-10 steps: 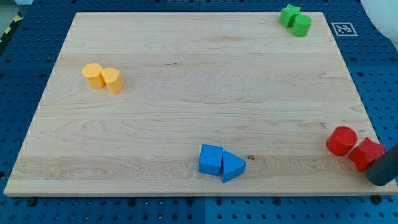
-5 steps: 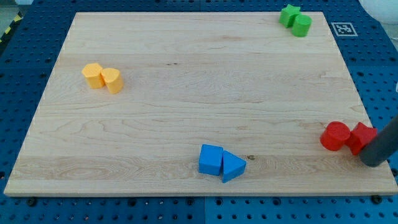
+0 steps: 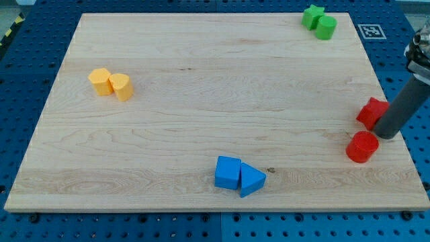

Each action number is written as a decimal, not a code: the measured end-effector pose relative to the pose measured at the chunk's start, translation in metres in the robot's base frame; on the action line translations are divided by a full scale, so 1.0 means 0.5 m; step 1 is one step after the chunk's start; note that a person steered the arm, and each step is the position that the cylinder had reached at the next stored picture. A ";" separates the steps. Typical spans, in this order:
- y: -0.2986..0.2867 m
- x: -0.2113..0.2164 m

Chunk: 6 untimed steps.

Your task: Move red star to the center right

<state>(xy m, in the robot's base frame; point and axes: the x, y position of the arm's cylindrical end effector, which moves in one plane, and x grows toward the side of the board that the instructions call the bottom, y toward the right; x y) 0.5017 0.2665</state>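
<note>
The red star (image 3: 371, 112) lies near the board's right edge, about mid-height, partly hidden behind my rod. My tip (image 3: 385, 135) rests just at the star's lower right, touching it or nearly so. A red cylinder (image 3: 362, 146) stands just below and left of the tip, apart from the star.
Two green blocks, a star (image 3: 312, 15) and a cylinder (image 3: 326, 27), sit at the top right. Two orange blocks (image 3: 111, 84) sit at the left. A blue cube (image 3: 228, 172) and blue triangle (image 3: 251, 180) sit at the bottom centre. The wooden board (image 3: 201, 101) ends just right of the star.
My tip moved up the view's right edge, pushing the red star upward from the bottom right to about mid-height. The red cylinder was nudged left and the two have separated.
</note>
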 end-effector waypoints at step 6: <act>0.002 0.062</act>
